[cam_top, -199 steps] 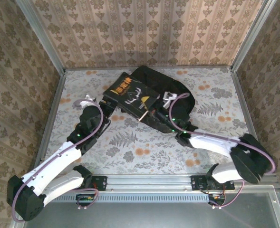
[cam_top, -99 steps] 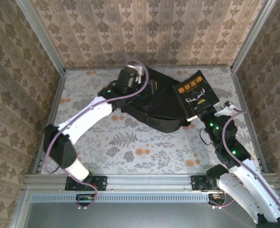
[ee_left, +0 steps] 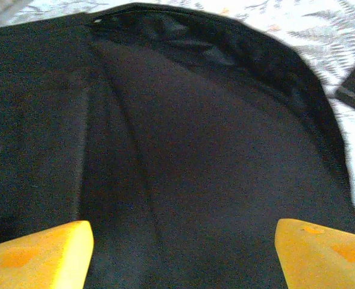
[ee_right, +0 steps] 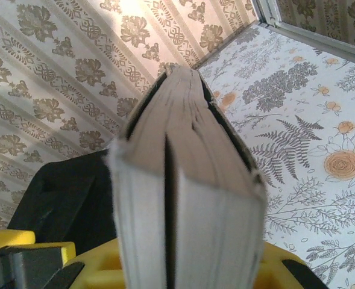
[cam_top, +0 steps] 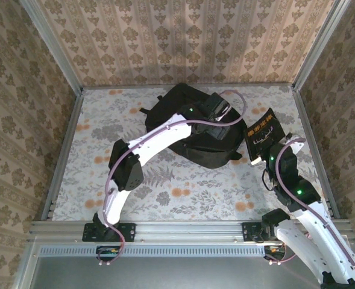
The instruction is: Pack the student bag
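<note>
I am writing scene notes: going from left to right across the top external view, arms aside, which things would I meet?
left rail → student bag → book → right rail

Worktop [cam_top: 165,192]: flat, covered in a pale sheet printed with grey ferns and orange flowers. Back wall [cam_top: 183,42], left wall [cam_top: 20,120], right wall [cam_top: 346,108]: beige striped wallpaper with brown damask motifs; the three enclose the worktop. Corner posts [cam_top: 49,42]: bare aluminium, one at each far corner. Near rail [cam_top: 183,230]: aluminium profile along the front edge, with a slotted strip [cam_top: 183,250] just beneath. Light: even and warm, with a soft shadow low on the back wall.
</note>
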